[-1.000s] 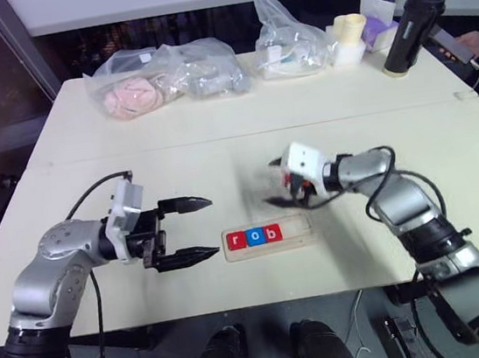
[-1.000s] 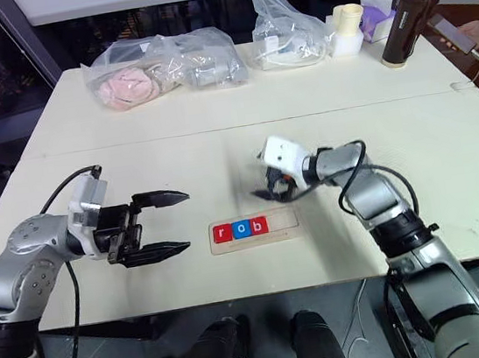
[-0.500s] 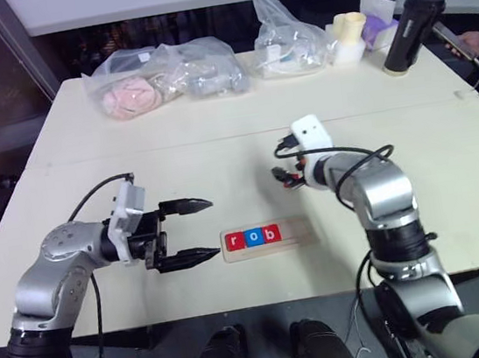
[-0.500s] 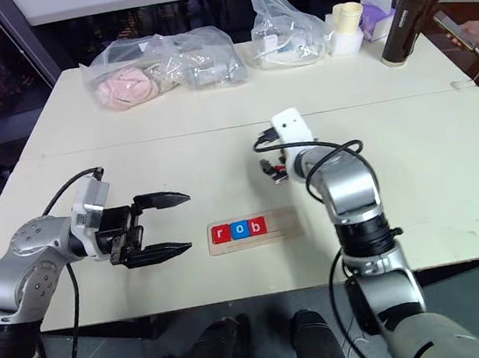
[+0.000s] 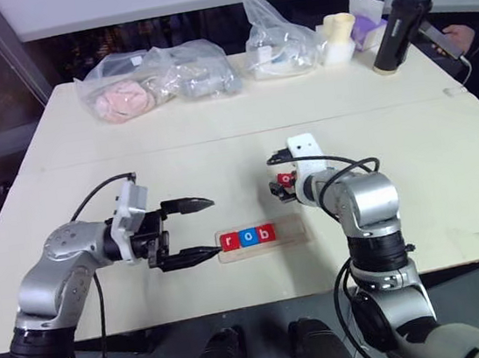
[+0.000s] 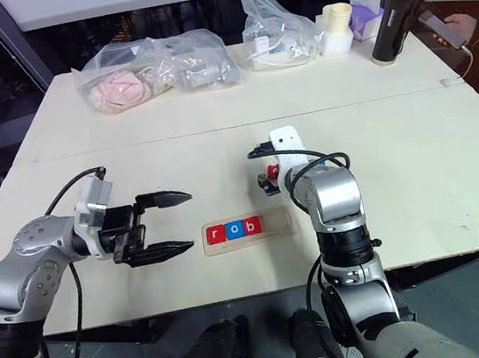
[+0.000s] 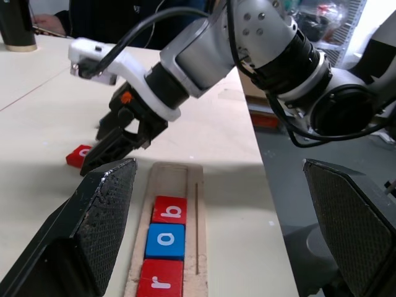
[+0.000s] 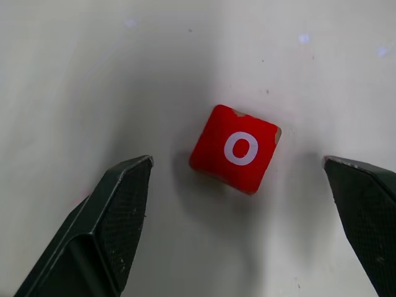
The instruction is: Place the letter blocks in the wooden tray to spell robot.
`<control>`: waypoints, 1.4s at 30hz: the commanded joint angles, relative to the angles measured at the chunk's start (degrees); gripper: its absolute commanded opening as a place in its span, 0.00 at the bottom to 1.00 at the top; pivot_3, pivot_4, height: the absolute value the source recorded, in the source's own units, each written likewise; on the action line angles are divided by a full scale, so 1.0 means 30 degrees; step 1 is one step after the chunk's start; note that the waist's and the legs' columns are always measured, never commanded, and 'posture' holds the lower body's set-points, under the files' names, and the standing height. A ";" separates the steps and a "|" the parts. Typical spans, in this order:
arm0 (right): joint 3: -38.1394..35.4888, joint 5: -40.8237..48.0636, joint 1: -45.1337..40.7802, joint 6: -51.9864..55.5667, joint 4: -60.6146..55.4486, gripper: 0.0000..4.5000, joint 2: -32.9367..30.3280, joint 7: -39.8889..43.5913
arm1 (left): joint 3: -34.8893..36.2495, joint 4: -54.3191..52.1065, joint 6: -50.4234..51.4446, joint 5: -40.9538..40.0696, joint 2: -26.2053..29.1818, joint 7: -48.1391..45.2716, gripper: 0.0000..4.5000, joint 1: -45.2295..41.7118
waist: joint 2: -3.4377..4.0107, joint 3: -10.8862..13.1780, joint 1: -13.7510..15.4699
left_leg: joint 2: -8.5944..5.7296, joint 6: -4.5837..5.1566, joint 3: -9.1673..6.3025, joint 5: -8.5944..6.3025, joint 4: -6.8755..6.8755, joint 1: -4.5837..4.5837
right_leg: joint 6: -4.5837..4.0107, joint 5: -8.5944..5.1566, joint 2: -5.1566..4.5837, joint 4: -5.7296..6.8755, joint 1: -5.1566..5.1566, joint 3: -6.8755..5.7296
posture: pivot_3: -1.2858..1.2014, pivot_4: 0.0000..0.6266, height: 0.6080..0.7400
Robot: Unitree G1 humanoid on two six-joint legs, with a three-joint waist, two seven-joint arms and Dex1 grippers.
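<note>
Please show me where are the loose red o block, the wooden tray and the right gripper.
red o block (image 8: 236, 148), right wrist view, its top face.
wooden tray (image 5: 289, 230), left eye view, its bare end.
right gripper (image 7: 102, 148), left wrist view, between its fingertips.

Red r, blue o, red b blocks (image 5: 247, 237) in wooden tray (image 5: 292, 230).

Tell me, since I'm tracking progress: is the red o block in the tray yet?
Out. The red o block lies on the table, beyond the wooden tray.

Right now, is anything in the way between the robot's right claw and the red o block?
No, nothing visible. The right gripper hangs open just above the red o block, which lies alone on the bare table between its fingers.
</note>
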 commanded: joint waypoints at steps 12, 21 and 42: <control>0.0274 0.0375 -0.0144 -0.2008 0.1537 0.58 0.0815 -0.1287 | 0.0117 -0.0553 -0.0716 0.0222 -0.0294 0.0463 1.00 0.0240 | -0.0007 -0.0005 -0.0034 | 0.0003 -0.0001 -0.0001 0.0000 -0.0009 0.0094 | -0.0045 -0.0026 0.0000 -0.0001 0.0074 0.0002 | 0.52 0.24 0.98; 0.0204 0.0758 -0.0291 0.0544 -0.1363 0.25 -0.0029 -0.0964 | -0.0007 -0.0431 -0.0837 0.0323 -0.0359 0.0459 1.00 0.0168 | -0.0001 -0.0001 0.0006 | 0.0008 -0.0002 -0.0002 0.0000 -0.0031 0.0091 | -0.0051 -0.0031 0.0003 -0.0007 0.0065 0.0001 | 0.52 0.24 0.98; -0.2535 0.6933 0.9059 0.4159 -1.3065 0.25 -0.8196 0.1200 | -0.0355 0.0234 -0.0926 0.0082 -0.0376 -0.0748 1.00 -0.0632 | -0.0010 0.0002 0.0152 | 0.0039 0.0030 -0.0025 -0.0028 -0.0054 0.0028 | -0.0055 -0.0049 -0.0007 -0.0305 0.0161 -0.0035 | 0.52 0.24 0.98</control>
